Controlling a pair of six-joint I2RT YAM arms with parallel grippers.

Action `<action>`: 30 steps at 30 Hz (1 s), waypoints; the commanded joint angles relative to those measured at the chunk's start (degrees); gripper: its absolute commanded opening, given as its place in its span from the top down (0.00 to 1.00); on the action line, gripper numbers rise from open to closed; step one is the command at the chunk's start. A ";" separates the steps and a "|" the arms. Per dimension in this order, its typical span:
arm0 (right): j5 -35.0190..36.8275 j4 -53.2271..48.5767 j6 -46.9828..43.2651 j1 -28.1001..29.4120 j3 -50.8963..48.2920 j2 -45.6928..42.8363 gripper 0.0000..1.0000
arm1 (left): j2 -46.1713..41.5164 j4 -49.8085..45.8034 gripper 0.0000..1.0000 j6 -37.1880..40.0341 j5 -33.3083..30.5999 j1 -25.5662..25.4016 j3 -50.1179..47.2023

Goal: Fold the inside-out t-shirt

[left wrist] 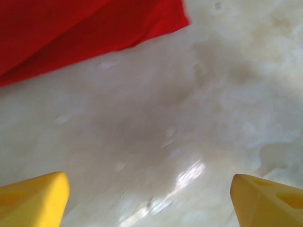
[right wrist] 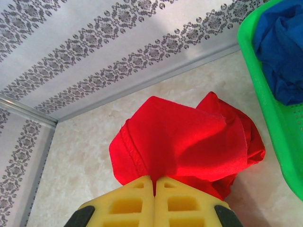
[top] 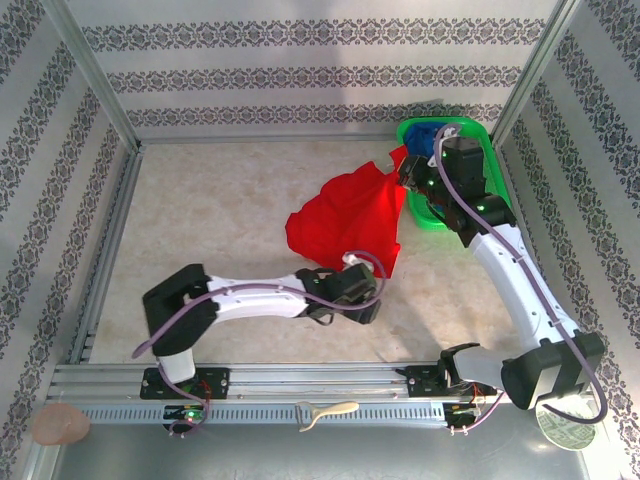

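**Right gripper clamped on the red shirt, left gripper spread apart**

Gripper positions from the top camera: the right gripper (top: 409, 174) pinches the far-right corner of the inside-out t-shirt (top: 350, 215). The red cloth drapes away from its fingers to the left and toward the arm bases, spreading onto the worktop (top: 220, 220). Just behind and to the right of this gripper sits the green basket (top: 428, 222) with a blue garment (top: 424, 140) in it. The left gripper (top: 358, 281) is low at the near edge of the shirt, the cloth lying just beyond it.

From the left wrist, the left gripper (left wrist: 149, 198) has its yellow fingers (left wrist: 33, 201) wide apart, with bare worktop (left wrist: 213, 94) between them. The t-shirt (left wrist: 71, 33) lies ahead and to the left, apart from both fingertips.

From the right wrist, the right gripper (right wrist: 155, 179) has its fingers pressed together on a fold of the t-shirt (right wrist: 189, 137), which bunches out ahead of them, its stitched hem showing on the left. The green basket (right wrist: 270, 109) is to the right of the fingers, beside the cloth, holding the blue garment (right wrist: 284, 52). A patterned wall (right wrist: 94, 47) stands beyond.
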 commanded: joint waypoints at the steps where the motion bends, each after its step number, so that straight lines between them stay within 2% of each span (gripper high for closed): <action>1: 0.77 2.36 -1.76 -0.89 -0.16 0.67 1.00 | 5.42 -2.78 0.10 6.07 -5.06 -0.89 7.43; 9: -0.09 2.66 -1.76 -1.48 -0.05 1.66 1.00 | 17.07 -6.50 0.08 12.00 -10.01 -0.13 19.73; 19: -0.51 2.86 -1.18 -1.53 -0.68 1.35 1.00 | 25.27 -6.19 0.12 11.24 -11.84 3.57 24.99; 20: -0.58 2.84 -1.09 -1.52 -0.77 1.28 1.00 | 25.77 -5.40 0.15 11.33 -11.87 3.87 24.83; 21: -0.58 2.85 -1.06 -1.51 -0.81 1.19 1.00 | 26.23 -4.87 0.24 11.24 -11.64 4.22 24.96; 26: -0.54 2.54 -0.71 -1.59 -0.87 0.87 1.00 | 26.78 -1.93 1.00 13.09 -11.25 5.62 23.75; 28: -0.58 2.18 -0.76 -1.74 -0.37 1.03 1.00 | 24.13 -2.33 1.00 13.87 -12.58 6.61 22.12; 30: -1.11 1.94 -0.74 -2.43 0.81 1.37 1.00 | 16.42 -0.56 1.00 15.11 -13.44 8.15 16.30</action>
